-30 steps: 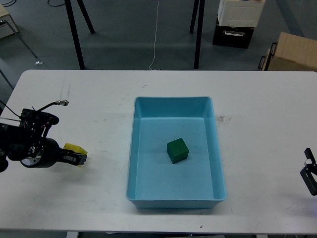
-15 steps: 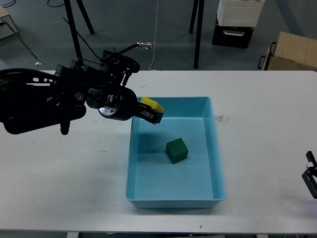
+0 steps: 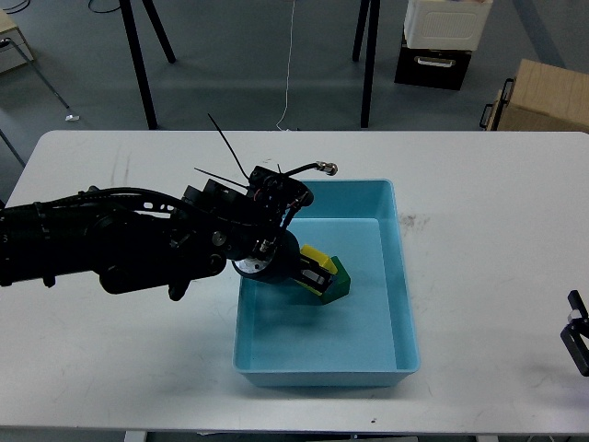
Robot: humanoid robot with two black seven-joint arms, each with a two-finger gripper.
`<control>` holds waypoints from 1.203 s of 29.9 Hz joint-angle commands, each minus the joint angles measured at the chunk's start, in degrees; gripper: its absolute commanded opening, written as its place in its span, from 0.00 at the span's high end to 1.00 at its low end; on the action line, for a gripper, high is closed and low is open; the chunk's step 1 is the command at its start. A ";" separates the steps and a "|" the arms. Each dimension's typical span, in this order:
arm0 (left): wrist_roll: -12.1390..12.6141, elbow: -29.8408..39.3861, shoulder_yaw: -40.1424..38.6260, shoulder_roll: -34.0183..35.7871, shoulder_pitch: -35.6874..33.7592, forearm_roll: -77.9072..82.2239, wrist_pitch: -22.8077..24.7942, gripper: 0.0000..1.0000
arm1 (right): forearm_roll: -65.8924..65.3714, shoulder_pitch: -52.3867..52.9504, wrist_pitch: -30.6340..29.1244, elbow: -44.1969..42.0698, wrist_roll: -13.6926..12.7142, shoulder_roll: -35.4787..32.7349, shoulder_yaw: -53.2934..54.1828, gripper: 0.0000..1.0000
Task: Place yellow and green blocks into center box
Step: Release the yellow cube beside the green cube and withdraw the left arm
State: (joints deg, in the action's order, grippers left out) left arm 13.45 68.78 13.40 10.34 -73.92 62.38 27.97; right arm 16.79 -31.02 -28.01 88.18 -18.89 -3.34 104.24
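Observation:
The light blue box (image 3: 405, 276) sits at the middle of the white table. My left gripper (image 3: 316, 274) reaches into it from the left and is shut on the yellow block (image 3: 317, 259), holding it low inside the box. The green block (image 3: 339, 282) lies on the box floor, to the right of and against the yellow block, partly hidden by my fingers. My right gripper (image 3: 579, 343) shows only as a small dark part at the right edge of the table; its fingers cannot be told apart.
My left arm (image 3: 120, 244) lies across the left half of the table (image 3: 497, 212). Black stand legs (image 3: 138, 64), a wooden cabinet (image 3: 543, 97) and a white and black case (image 3: 442, 41) stand on the floor beyond the far edge.
My left gripper lifted the yellow block from the table's left side, carried it right over the box rim, and has now lowered it into the box beside the green block.

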 commanded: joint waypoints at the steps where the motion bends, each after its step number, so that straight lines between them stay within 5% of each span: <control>1: -2.45 -0.66 -0.39 -0.06 0.26 -0.07 0.03 0.37 | 0.00 -0.01 0.01 -0.11 0.00 0.00 0.00 0.00; 6: -6.06 -1.19 -0.92 0.21 -0.44 -0.16 0.03 0.19 | 0.00 0.08 0.01 -0.38 0.00 0.09 -0.09 0.00; 17: -8.26 -4.18 -6.62 1.52 -5.80 -5.24 0.03 0.15 | 0.00 0.26 0.01 -0.38 0.00 0.09 0.09 0.00; 23: -11.16 -5.15 -29.53 6.45 0.68 -7.63 0.03 0.13 | -0.09 3.06 0.01 -1.34 0.00 -0.09 0.00 0.00; 27: -11.95 -5.15 -46.50 6.80 10.17 -8.94 0.03 0.13 | -0.44 6.14 0.01 -1.43 0.00 -1.41 -0.09 0.00; 31: -15.38 -4.36 -64.51 7.15 20.19 -13.07 0.03 0.13 | -0.53 8.69 0.01 -1.43 0.00 -2.02 -0.44 0.00; 36: -15.12 -2.08 -85.08 6.36 31.70 -18.34 0.03 0.11 | -0.53 11.50 0.49 -1.43 0.00 -2.46 -1.14 0.00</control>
State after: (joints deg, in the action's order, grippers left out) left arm -1.95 65.11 -60.58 17.42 -48.64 46.85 27.99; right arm 16.26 -20.89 -28.00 86.74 -18.90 -5.69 103.49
